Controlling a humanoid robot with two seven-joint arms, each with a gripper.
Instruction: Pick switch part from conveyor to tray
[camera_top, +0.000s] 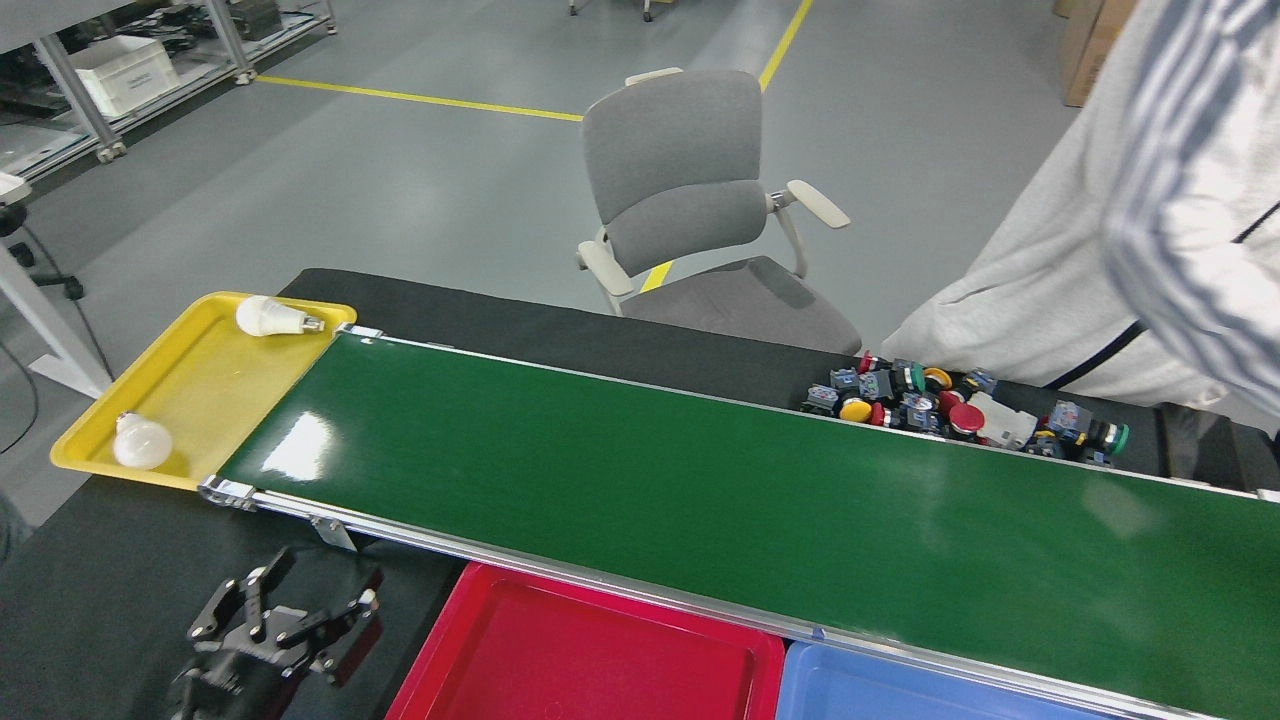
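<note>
Here the conveyor (700, 480) is bare; the switch parts (960, 405) sit in a heap behind it, near a person's sleeve (1150, 220). A yellow tray (200, 380) holds two bulbs (270, 316). Red tray (590, 650) and blue tray (880, 690) wait in front. The left end effector (300, 595) has its fingers apart over the tabletop (100, 580)

Grey chair (690, 220) (yellow-lined floor (400, 200))

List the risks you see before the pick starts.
1. The conveyor carries no switch part; the pile of switch parts sits beyond its far rail, probably a long reach for the left gripper.
2. A person leans beside that pile, so an arm could hit them.
3. The yellow tray holds two light bulbs, which are fragile.
</note>
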